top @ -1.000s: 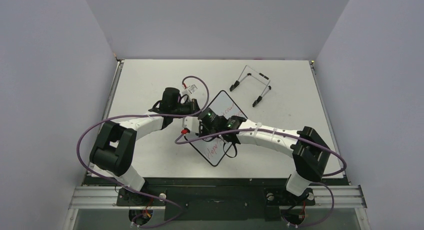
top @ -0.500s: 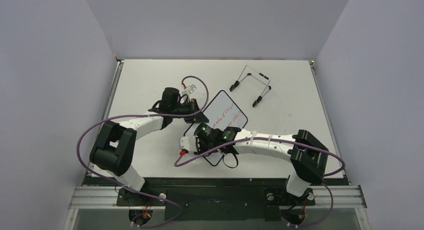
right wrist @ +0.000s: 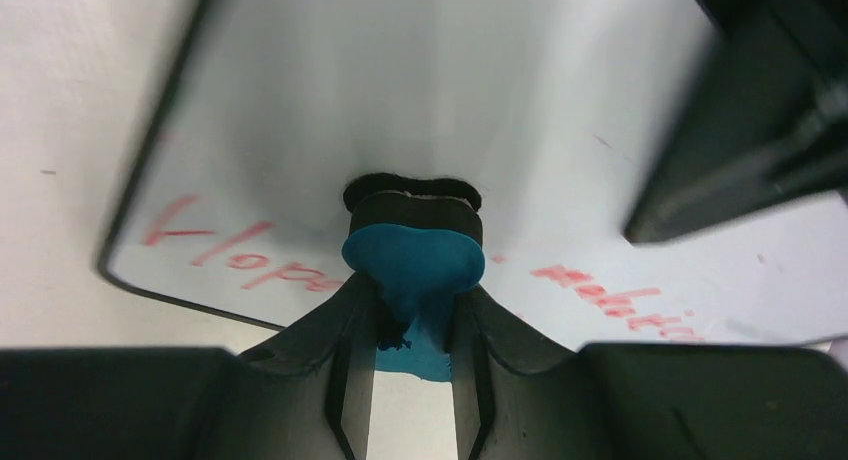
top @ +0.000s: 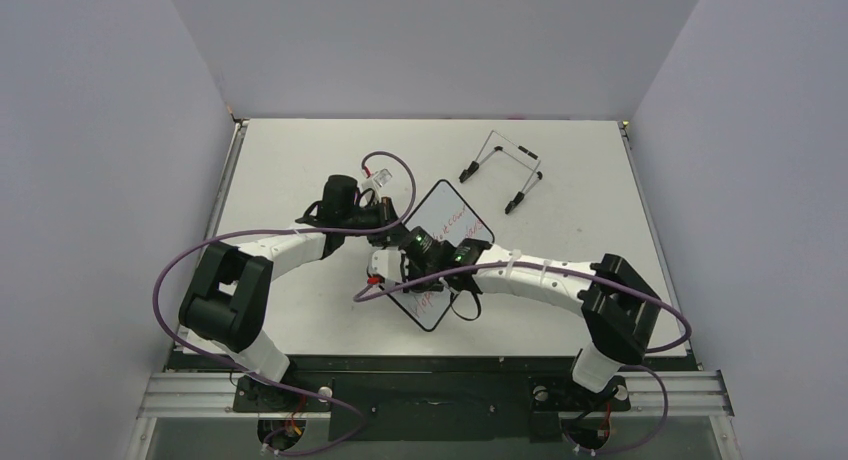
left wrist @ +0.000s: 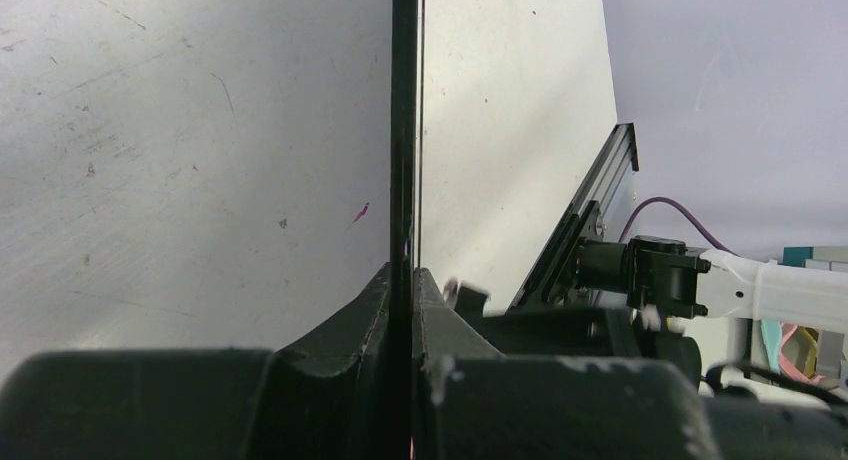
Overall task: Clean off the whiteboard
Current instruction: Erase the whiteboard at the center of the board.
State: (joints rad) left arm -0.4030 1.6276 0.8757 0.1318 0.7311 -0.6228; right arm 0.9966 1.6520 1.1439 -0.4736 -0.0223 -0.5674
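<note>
1. Top external view: a white tabletop (top: pixel 590 180), scuffed and speckled in the left wrist view, is boxed in on three sides by plain pale lavender walls (top: pixel 430 40). A black-and-metal rail (top: pixel 450 392) carries both arm bases at 6 o'clock.
2. The whiteboard (top: pixel 452 215) sits near the table's centre, turned like a diamond. A wire stand (top: pixel 503 170) lies apart from it toward 1 o'clock.
3. The left gripper (left wrist: pixel 408 280) has its jaws pinched together on the whiteboard's black rim at the board's 9 o'clock side; its own camera sees the board edge-on.
4. The right gripper (right wrist: pixel 411 315) has its jaws clamped on a blue eraser (right wrist: pixel 413 255), whose dark felt face presses on the board. Red writing (right wrist: pixel 240 255) remains on either side of it.
5. Compared with half a second ago, the right wrist has moved back toward 12 o'clock along the board and now covers more of its far half. The board, the stand and the left arm are where they were.
</note>
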